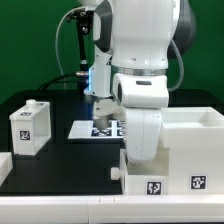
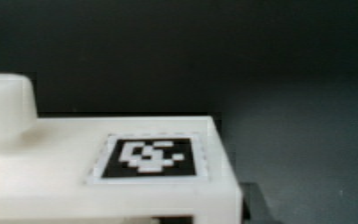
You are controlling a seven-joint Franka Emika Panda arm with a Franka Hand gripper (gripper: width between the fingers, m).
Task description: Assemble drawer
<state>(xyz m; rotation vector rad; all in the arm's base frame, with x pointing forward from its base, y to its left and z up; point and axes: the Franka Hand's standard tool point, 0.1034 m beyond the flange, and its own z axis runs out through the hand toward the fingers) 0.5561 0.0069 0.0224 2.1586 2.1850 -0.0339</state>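
The drawer [image 1: 148,172] is a low white tray with a square tag on its front face. It stands at the front, right against the left side of the taller white casing [image 1: 192,150]. My arm's wrist [image 1: 140,130] reaches straight down onto the drawer and hides my gripper in the exterior view. In the wrist view the drawer [image 2: 87,190] fills the lower left of the frame from very close. Its tag [image 2: 155,158] and a rounded white knob-like part [image 2: 2,105] show. My fingers do not show plainly, so I cannot tell how the jaws stand.
A small white block with a tag [image 1: 30,128] stands at the exterior view's left. The marker board [image 1: 98,129] lies behind the arm. Another white part [image 1: 4,166] shows at the left edge. The table is black.
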